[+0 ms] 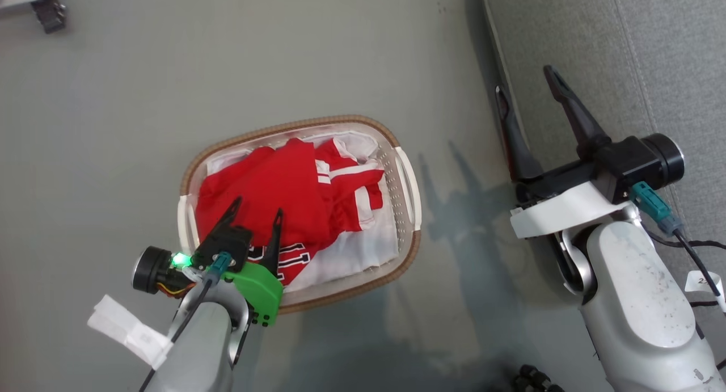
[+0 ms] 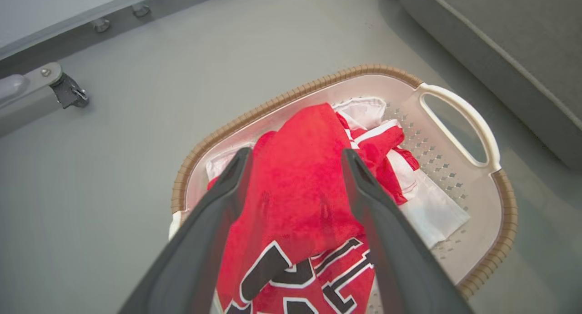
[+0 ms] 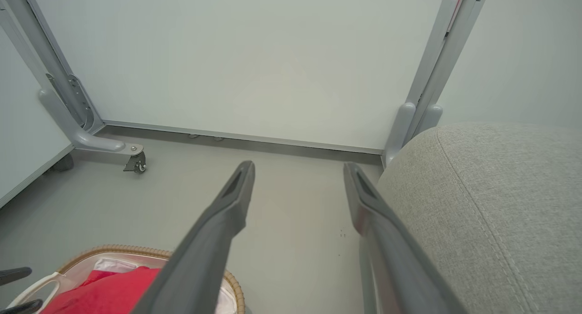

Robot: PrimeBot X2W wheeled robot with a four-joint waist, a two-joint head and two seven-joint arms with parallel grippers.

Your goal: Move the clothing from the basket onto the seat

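The basket [image 1: 409, 250] stands on the floor, white with a brown woven rim, seen again in the left wrist view [image 2: 504, 214] and low in the right wrist view [image 3: 113, 249]. Inside lies the red clothing [image 1: 272, 182]: a jersey with black-and-white numerals [image 2: 295, 191] and a white-striped piece [image 1: 351, 176]. My left gripper [image 1: 256, 209] hovers open over the jersey, fingers either side of it [image 2: 295, 156], nothing gripped. My right gripper [image 1: 524, 81] stands open at the edge of the grey seat [image 1: 652, 63], empty [image 3: 298, 167].
A white sheet [image 1: 368, 247] lines the basket under the clothing. Grey metal frame legs with casters [image 3: 136, 161] stand by the white wall panels [image 3: 254, 59] beyond the floor. The seat's rounded corner [image 3: 491, 205] lies just right of my right fingers.
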